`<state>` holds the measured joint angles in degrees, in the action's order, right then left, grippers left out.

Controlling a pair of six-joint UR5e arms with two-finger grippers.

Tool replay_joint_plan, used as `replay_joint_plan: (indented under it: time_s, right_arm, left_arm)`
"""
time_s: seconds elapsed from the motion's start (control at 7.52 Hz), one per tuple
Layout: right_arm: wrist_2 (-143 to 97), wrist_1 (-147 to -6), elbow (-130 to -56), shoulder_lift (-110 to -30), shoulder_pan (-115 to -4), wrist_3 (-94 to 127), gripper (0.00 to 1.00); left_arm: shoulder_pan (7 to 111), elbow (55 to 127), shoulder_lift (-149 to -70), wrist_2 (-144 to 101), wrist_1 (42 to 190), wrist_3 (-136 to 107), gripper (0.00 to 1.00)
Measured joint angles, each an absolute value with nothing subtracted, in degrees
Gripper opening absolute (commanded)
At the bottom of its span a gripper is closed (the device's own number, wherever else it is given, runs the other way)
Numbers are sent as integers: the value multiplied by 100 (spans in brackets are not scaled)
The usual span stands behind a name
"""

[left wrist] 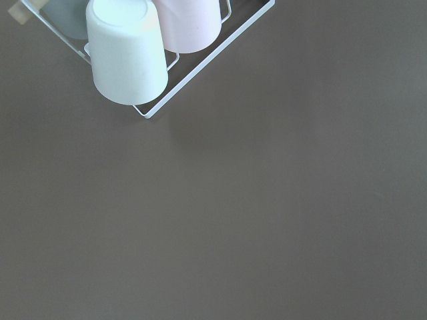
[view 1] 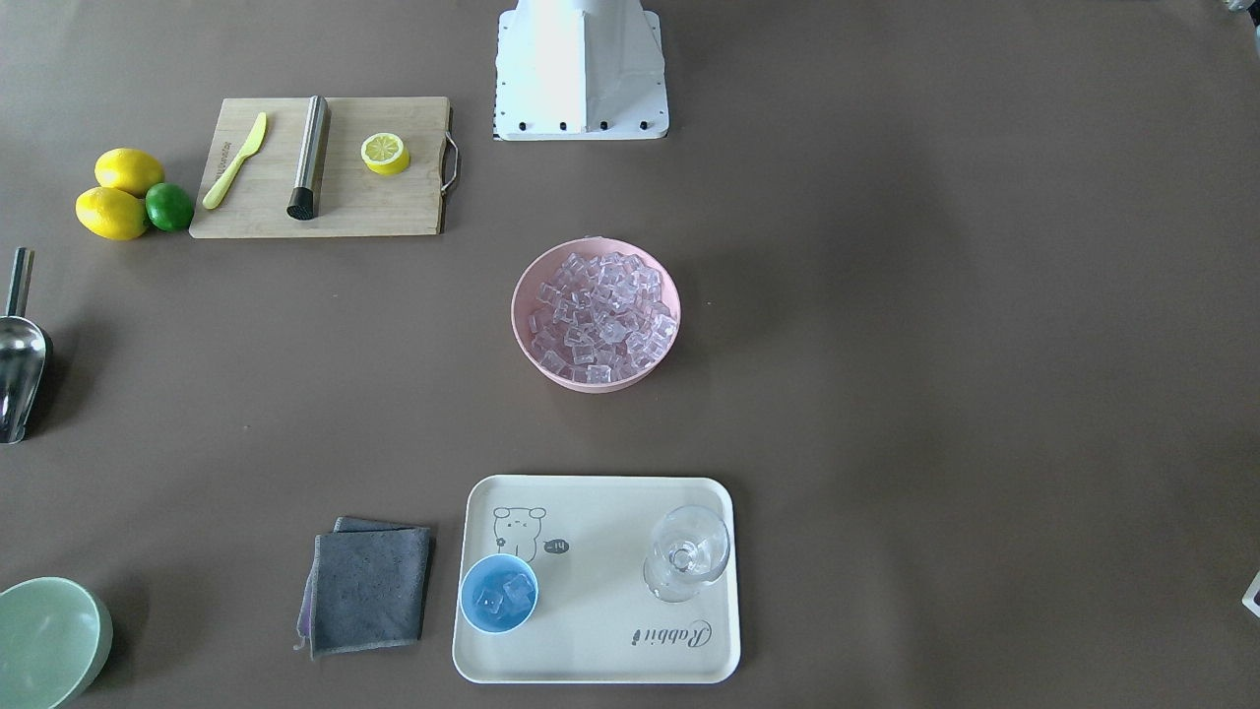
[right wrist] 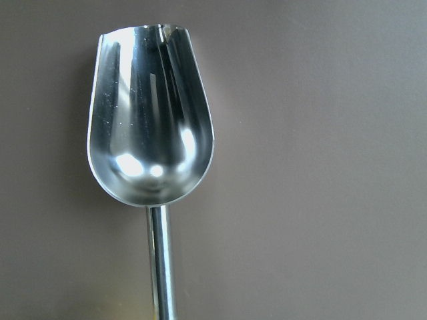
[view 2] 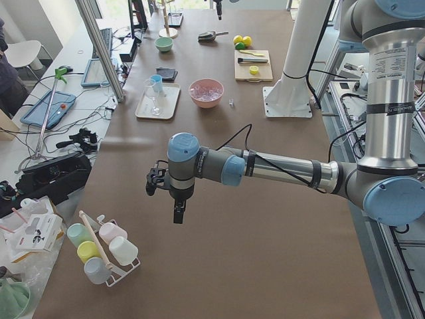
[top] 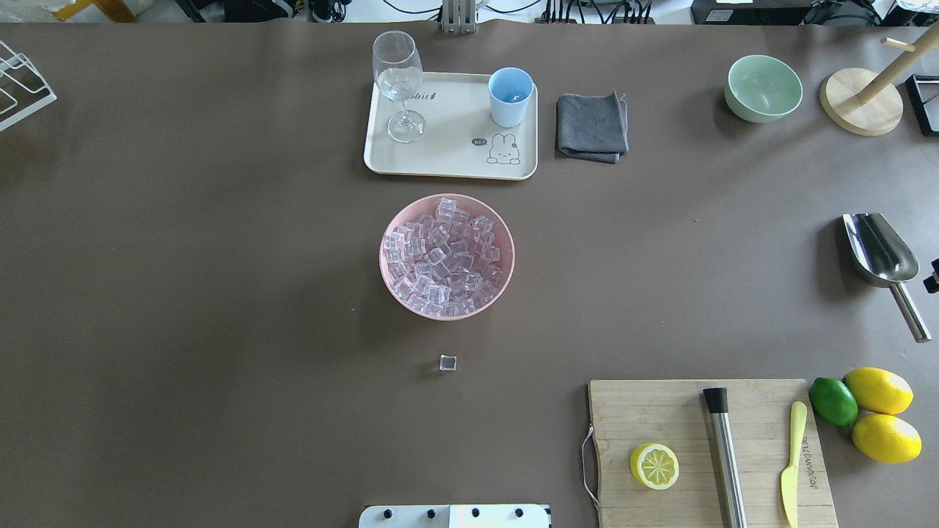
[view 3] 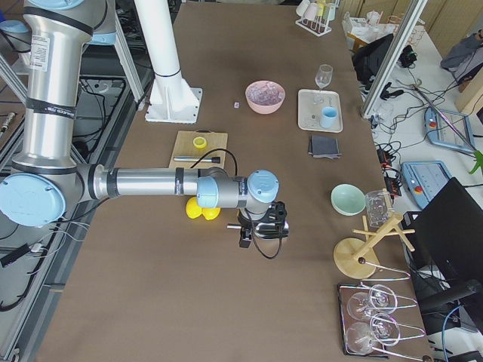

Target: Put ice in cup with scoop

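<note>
The steel scoop [top: 880,253] lies empty on the table at the far right, handle toward the robot; it fills the right wrist view [right wrist: 150,127]. The ice [top: 446,257] fills a pink bowl [top: 389,282] at mid-table. One loose cube [top: 448,362] lies on the table nearer the robot. The light-blue cup [view 1: 498,593] stands on a cream tray [view 1: 600,660] and holds a few cubes. My right gripper [view 3: 260,230] hangs over the scoop; it is open. My left gripper [view 2: 176,214] hangs far off at the table's left end; I cannot tell if it is open.
A stemmed glass [top: 400,81] stands on the tray, a grey cloth [top: 591,126] beside it. A green bowl [top: 763,88] and a wooden stand [top: 862,103] are at the far right. A cutting board [top: 708,447] carries a lemon half, a steel cylinder and a knife.
</note>
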<state>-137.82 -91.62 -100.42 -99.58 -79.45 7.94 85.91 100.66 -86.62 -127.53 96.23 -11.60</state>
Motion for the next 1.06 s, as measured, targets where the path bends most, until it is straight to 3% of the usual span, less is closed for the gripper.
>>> replay_joint_plan:
  time_s: [0.4, 1.06]
  right_arm:
    - [-13620, -10353, -10354, -10026, -8683, -427, 99]
    - [-13255, -10548, -10354, -10071, -8911, -935, 100]
  left_arm:
    - [8587, 10041, -8670, -12749, 9624, -1160, 99]
    - [8587, 10006, -8700, -12744, 9624, -1160, 99]
